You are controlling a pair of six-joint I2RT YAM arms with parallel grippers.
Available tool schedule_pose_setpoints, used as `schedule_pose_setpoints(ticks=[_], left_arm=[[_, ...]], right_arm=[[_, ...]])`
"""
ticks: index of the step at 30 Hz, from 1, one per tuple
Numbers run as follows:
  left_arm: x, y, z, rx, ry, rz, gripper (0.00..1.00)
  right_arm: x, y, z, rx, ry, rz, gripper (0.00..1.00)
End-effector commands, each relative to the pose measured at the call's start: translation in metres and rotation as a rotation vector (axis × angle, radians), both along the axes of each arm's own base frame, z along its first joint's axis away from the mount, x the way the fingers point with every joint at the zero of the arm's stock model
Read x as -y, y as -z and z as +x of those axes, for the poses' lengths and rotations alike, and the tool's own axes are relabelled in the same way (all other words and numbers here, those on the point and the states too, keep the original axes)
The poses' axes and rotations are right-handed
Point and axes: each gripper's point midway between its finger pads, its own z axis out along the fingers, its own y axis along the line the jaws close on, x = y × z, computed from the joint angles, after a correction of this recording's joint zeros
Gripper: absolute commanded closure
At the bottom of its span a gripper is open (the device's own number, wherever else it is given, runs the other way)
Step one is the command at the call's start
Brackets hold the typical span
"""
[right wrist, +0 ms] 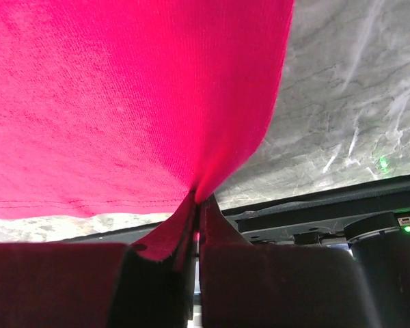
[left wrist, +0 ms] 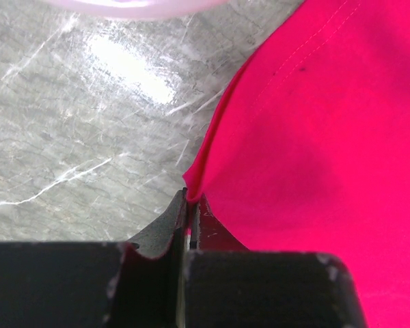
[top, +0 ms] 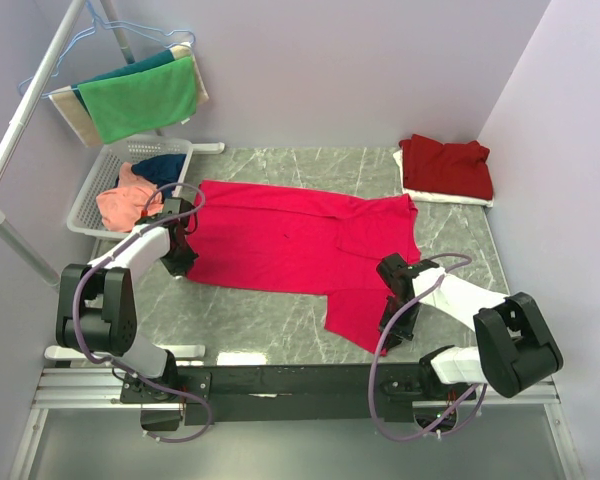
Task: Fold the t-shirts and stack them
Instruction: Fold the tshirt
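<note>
A bright pinkish-red t-shirt lies spread across the marble table. My left gripper is shut on its left edge; the left wrist view shows the fabric pinched between the closed fingers. My right gripper is shut on the shirt's lower right part; the right wrist view shows the cloth lifted off the table and caught in the jaws. A folded maroon-red t-shirt lies at the back right. A salmon-orange shirt and a navy one sit in the basket.
A white basket stands at the back left. Green, teal and beige towels hang on a rack above it. A white cloth lies under the maroon shirt. The black rail runs along the near edge.
</note>
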Motion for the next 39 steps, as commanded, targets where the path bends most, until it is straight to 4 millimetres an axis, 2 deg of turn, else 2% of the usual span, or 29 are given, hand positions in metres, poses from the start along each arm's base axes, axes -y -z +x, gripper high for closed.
schedule_pose_setpoints(ticks=[1,2,5,7,8,9,11,12,14,17,23,30,34,39], left_arm=[[-0.005,-0.013,0.007,0.027,0.008,0.033,0.99],[-0.006,-0.014,0.007,0.029,0.007,0.034,0.99],[-0.006,-0.017,0.007,0.03,0.006,0.037,0.99],[-0.006,-0.022,0.006,0.042,0.007,0.036,0.99],[-0.007,-0.024,0.004,0.043,0.01,0.037,0.99],[-0.007,-0.028,0.004,0.053,0.012,0.038,0.99],[-0.01,-0.028,-0.001,0.04,0.014,0.053,0.99],[-0.011,-0.028,-0.002,0.037,0.014,0.058,0.99],[-0.011,-0.023,-0.006,0.022,0.019,0.061,0.99],[-0.009,-0.015,-0.014,-0.001,0.026,0.053,0.99],[-0.004,-0.011,-0.027,-0.021,0.039,0.05,0.99],[0.017,-0.018,-0.035,-0.02,0.068,0.048,0.99],[0.031,-0.023,-0.043,-0.021,0.083,0.028,0.99],[0.032,-0.037,-0.04,0.014,0.043,0.036,0.99]], right_arm=[[0.018,0.016,0.012,0.065,-0.012,-0.121,1.0],[0.018,0.013,0.01,0.055,-0.015,-0.127,1.0],[0.023,0.001,0.021,0.108,-0.015,-0.169,1.0],[0.027,-0.014,0.028,0.147,-0.003,-0.193,1.0],[0.031,-0.021,0.025,0.142,-0.003,-0.213,1.0],[0.03,-0.036,0.036,0.199,0.016,-0.209,1.0],[0.039,-0.054,0.045,0.259,0.033,-0.26,1.0],[0.04,-0.072,0.052,0.302,0.052,-0.26,1.0],[0.042,-0.093,0.061,0.36,0.074,-0.271,1.0],[0.043,-0.11,0.065,0.403,0.1,-0.272,1.0],[0.044,-0.118,0.057,0.415,0.133,-0.247,1.0],[0.044,-0.126,0.048,0.436,0.153,-0.216,1.0],[0.044,-0.128,0.049,0.439,0.152,-0.212,1.0],[0.044,-0.135,0.058,0.463,0.152,-0.229,1.0]])
